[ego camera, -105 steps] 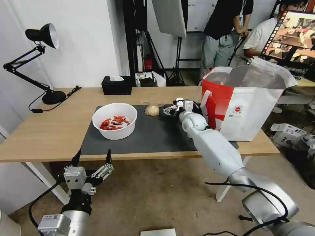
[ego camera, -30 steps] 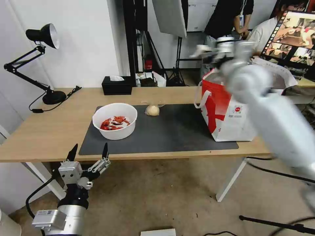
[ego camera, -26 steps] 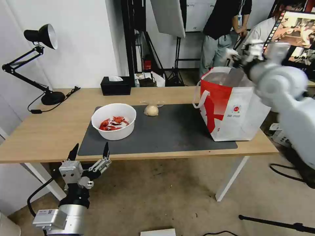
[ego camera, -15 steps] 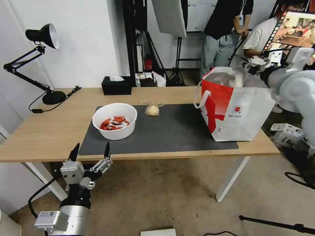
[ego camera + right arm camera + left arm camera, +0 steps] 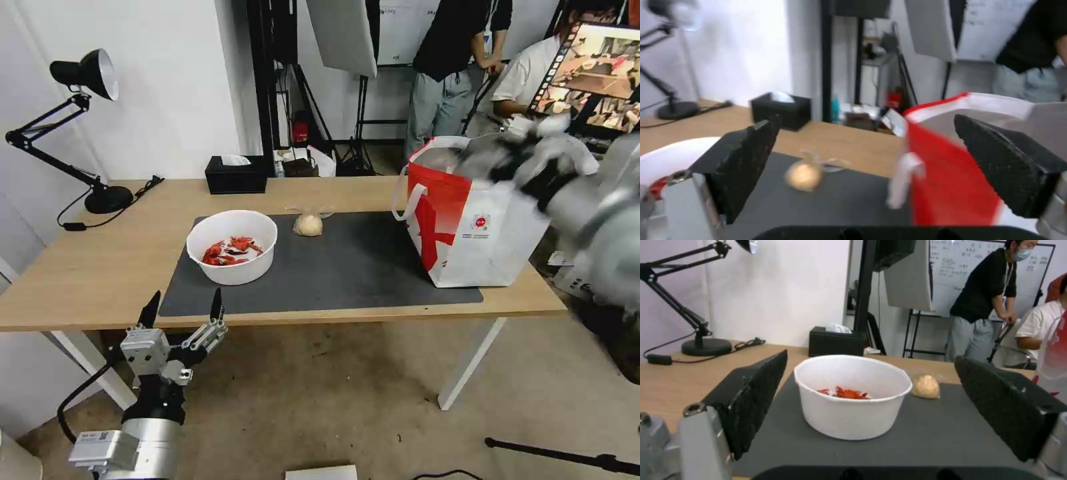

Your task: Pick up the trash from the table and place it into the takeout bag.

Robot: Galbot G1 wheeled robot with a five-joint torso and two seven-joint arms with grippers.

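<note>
Takeout bag (image 5: 480, 227) — right end effector (image 5: 527, 143), fingers spread, above its mouth.

No text is legible (takeout bag (image 5: 490, 227) logo too small).

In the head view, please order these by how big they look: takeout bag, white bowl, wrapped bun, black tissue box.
1. takeout bag
2. white bowl
3. black tissue box, though it stands farther from the camera
4. wrapped bun
</note>
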